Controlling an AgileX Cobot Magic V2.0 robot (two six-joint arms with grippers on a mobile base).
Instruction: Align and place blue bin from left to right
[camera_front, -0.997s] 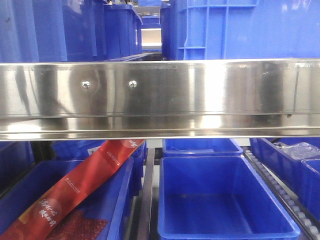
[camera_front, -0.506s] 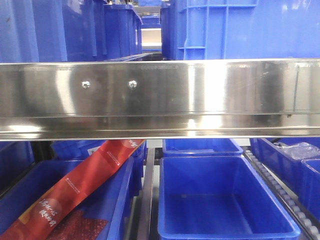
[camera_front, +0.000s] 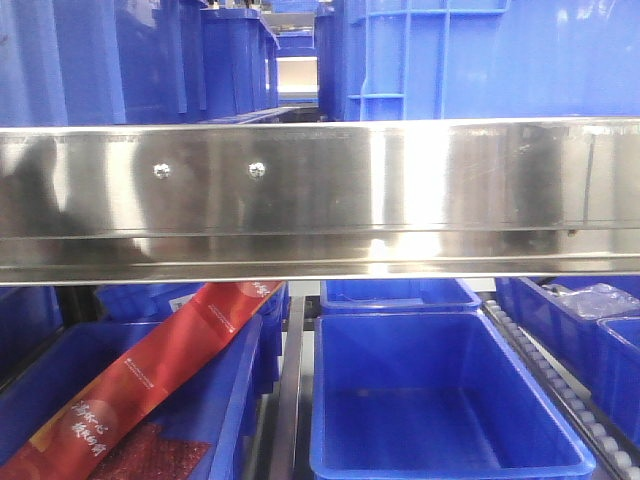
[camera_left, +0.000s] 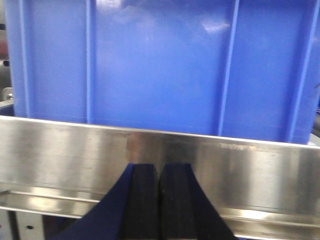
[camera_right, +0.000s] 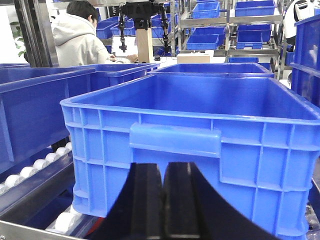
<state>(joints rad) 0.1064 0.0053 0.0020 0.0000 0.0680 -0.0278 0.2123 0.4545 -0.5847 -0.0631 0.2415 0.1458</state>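
Left gripper (camera_left: 159, 200): black fingers pressed together, empty, low before a polished steel shelf rail (camera_left: 240, 170). Large bright-blue ribbed plastic bin (camera_left: 155, 65) stands on the shelf behind the rail, at 12 o'clock from the gripper. Right gripper (camera_right: 162, 200): closed, empty, before another blue plastic crate (camera_right: 200, 140) on white rollers (camera_right: 37, 165).
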